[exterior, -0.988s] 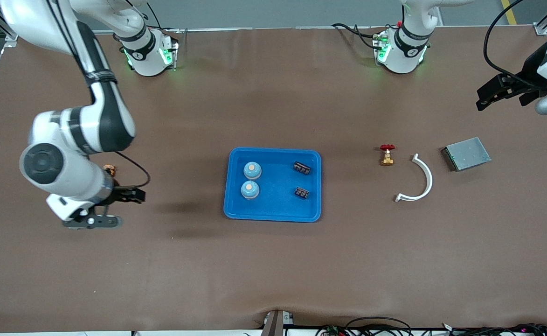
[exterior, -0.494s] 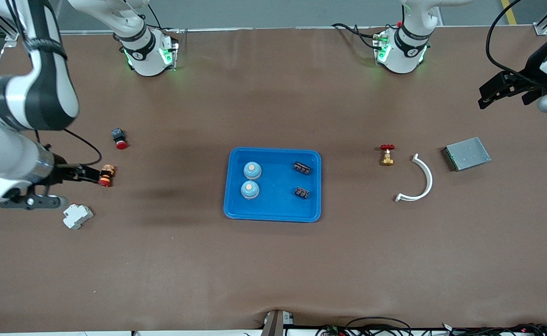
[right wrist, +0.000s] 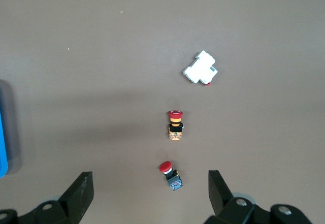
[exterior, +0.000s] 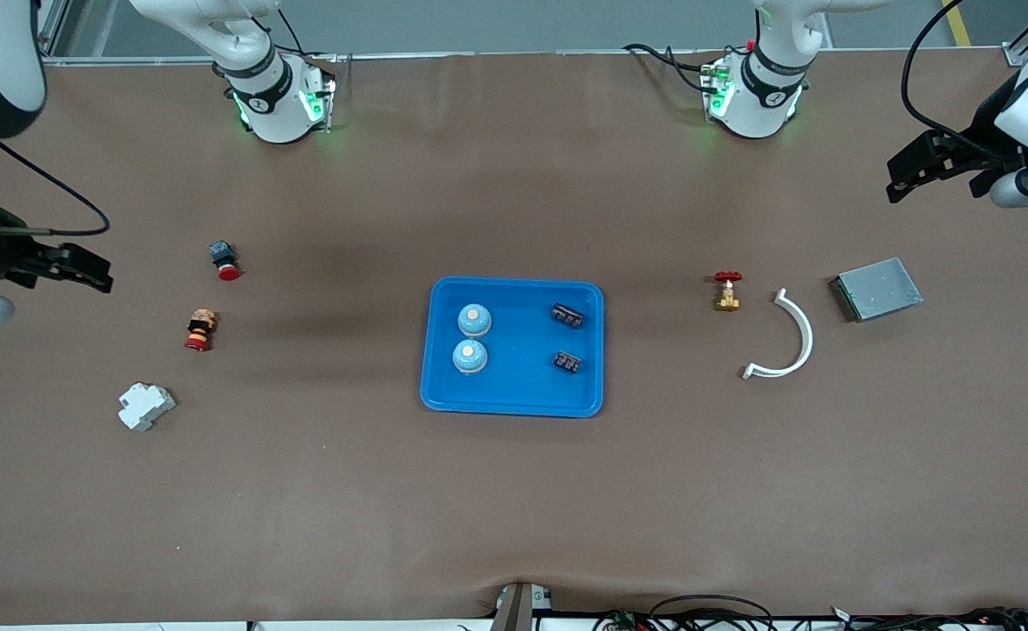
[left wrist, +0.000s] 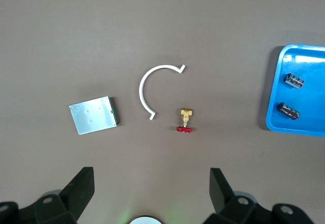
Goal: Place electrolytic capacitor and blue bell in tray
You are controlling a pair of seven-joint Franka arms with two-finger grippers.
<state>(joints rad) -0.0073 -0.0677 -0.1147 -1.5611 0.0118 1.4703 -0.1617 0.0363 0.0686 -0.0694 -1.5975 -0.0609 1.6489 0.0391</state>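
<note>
- Inside the blue tray [exterior: 514, 401], two blue bells [exterior: 474, 321] and two capacitors [exterior: 567, 315] sit.
- Left gripper [exterior: 934, 166] hangs spread wide, empty, at its table end.
- Right gripper [exterior: 67, 267] likewise, near the red buttons [exterior: 200, 330].

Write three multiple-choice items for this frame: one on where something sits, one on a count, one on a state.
1. Where do the two blue bells sit?
A. In the blue tray
B. On the grey metal plate
C. On the bare table beside the white arc

2. How many dark capacitors lie in the tray?
A. One
B. Two
C. Four

3. How do the jaws of the left gripper and the right gripper stand?
A. Both shut on a bell
B. Left shut on the valve, right open
C. Both open and empty

Key:
1. A: both bells stand inside the tray's rim, toward the right arm's end.
2. B: the front and left wrist views each show two, toward the left arm's end.
3. C: each wrist view shows spread fingers with nothing between them.
</note>
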